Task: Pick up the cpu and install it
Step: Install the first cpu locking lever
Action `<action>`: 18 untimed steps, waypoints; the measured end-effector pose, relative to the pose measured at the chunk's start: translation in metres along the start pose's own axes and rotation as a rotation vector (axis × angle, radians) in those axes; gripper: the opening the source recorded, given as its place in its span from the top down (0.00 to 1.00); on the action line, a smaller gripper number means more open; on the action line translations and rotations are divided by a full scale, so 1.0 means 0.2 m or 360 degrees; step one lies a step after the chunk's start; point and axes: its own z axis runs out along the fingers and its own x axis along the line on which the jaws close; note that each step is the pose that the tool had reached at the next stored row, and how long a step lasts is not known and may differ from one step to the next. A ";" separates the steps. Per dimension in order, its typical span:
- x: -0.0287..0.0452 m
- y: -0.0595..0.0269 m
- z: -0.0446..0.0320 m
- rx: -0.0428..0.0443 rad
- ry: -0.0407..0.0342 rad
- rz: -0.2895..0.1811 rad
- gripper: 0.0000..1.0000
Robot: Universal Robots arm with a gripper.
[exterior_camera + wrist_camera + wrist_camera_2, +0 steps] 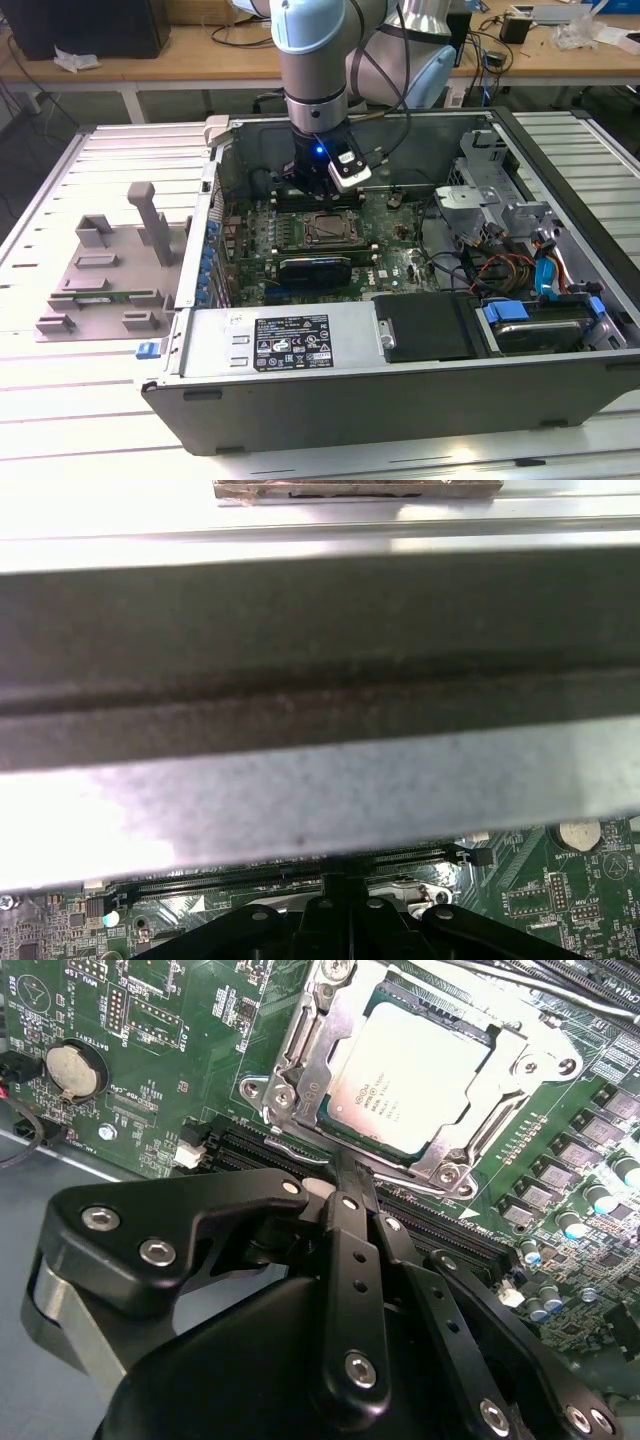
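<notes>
At upper centre of the second wrist view, the cpu (pixel 410 1075) lies seated in the socket (pixel 300 1055). The pincer (pixel 345 1175) hangs just beside it, fingers together, holding nothing. Thin, stiff, fragile: handle by edges.

Open computer case (pixel 560 400) on a slatted white table (pixel 60 400) — green motherboard (pixel 390 235), labelled power supply (pixel 290 342), blue-tabbed drive bay (pixel 530 325); grey fixture blocks (pixel 110 260) at the exterior view's left.
</notes>
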 end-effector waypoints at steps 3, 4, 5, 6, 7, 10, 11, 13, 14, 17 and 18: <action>0.000 0.005 0.001 0.0000 0.0000 0.0000 0.89; 0.001 0.007 0.001 0.0000 0.0000 0.0000 0.89; 0.001 0.009 0.001 0.0000 0.0000 0.0000 0.89; 0.001 0.013 0.002 0.0000 0.0000 0.0000 0.89; 0.002 0.016 0.002 0.0000 0.0000 0.0000 0.89; 0.003 0.017 0.003 0.0000 -0.0031 -0.0003 0.89; 0.004 0.016 0.004 0.0000 -0.0053 -0.0006 0.89; 0.009 0.016 0.003 -0.0001 -0.0069 -0.0008 0.89; 0.013 0.016 0.003 -0.0002 -0.0073 -0.0007 0.89; 0.033 0.014 0.001 -0.0001 -0.0078 0.0000 0.89; 0.036 0.014 0.001 -0.0001 -0.0081 0.0002 0.89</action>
